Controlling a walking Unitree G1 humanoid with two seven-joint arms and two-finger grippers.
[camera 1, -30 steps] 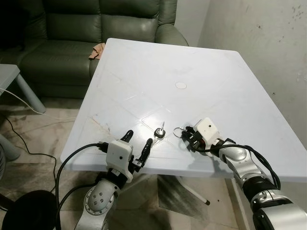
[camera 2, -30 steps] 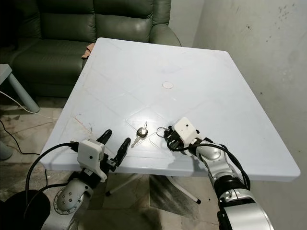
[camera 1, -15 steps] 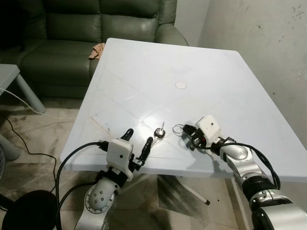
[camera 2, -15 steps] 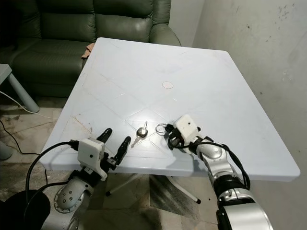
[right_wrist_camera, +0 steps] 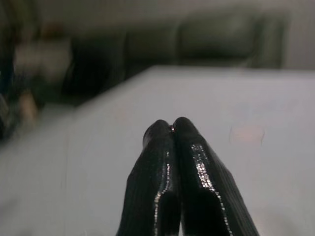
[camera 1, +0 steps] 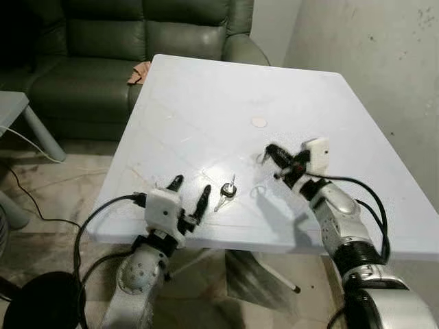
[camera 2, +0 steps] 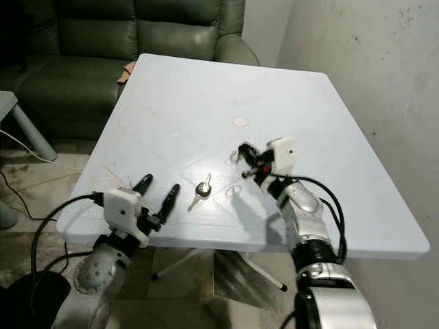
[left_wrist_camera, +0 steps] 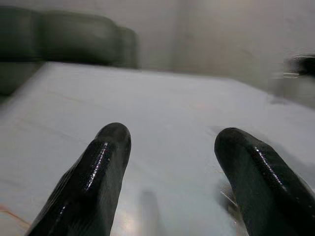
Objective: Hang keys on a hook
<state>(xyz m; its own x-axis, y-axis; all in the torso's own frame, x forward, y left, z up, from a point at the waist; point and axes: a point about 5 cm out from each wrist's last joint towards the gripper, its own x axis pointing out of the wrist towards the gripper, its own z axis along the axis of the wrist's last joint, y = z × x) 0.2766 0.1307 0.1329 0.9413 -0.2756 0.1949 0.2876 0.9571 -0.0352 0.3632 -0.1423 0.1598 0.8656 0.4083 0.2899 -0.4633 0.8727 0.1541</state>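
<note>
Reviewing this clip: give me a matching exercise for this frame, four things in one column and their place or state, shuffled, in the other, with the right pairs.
Things:
1. left end effector
2. right end effector
3. black-headed key
4. green sofa

Place or state:
A. lying flat on the white table, between the two arms
B. fingers pressed together, raised above the table
C. behind the table's far edge
D. fingers spread apart, at the table's near edge

Pairs: 1-D, 2-B, 3-A, 4-C

Glossy white plastic table point(camera 1: 206, 110), metal keys point(camera 1: 226, 190), leathery green sofa point(camera 1: 103, 41)
</note>
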